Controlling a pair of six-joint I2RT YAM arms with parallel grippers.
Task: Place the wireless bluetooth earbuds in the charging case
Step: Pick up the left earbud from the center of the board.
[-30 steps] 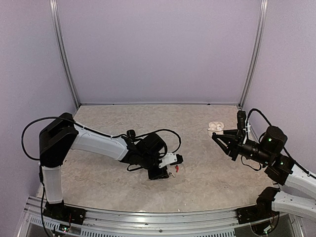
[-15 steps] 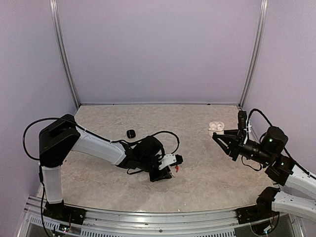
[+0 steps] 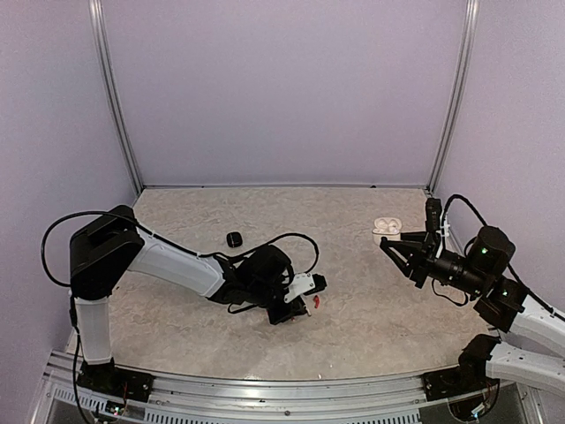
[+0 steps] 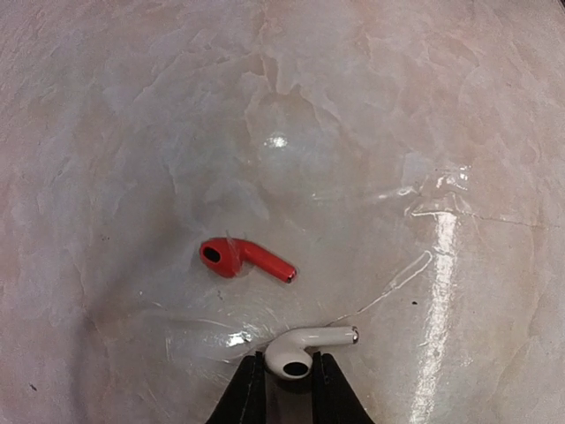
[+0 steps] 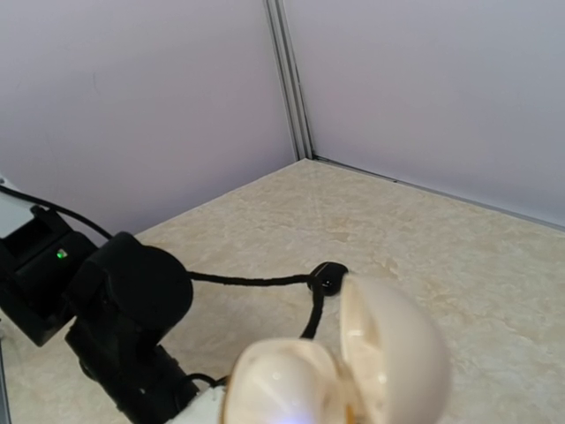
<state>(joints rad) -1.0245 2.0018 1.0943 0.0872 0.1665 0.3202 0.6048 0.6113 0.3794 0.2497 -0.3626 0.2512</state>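
Black case sits apart on tabletop, not in play. Left gripper low, jaws pinching white earbud by head, stem left free, likely for seating. Red earbud loose just beside. White case lid open, ready to receive. Right gripper holding it up, jaws nearly closed.

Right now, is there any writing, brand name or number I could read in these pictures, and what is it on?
None: no word, brand or number can be read in any view. The white earbud, red earbud, white case and black case look plain. The only sign is a small green light on the right arm, with no lettering.
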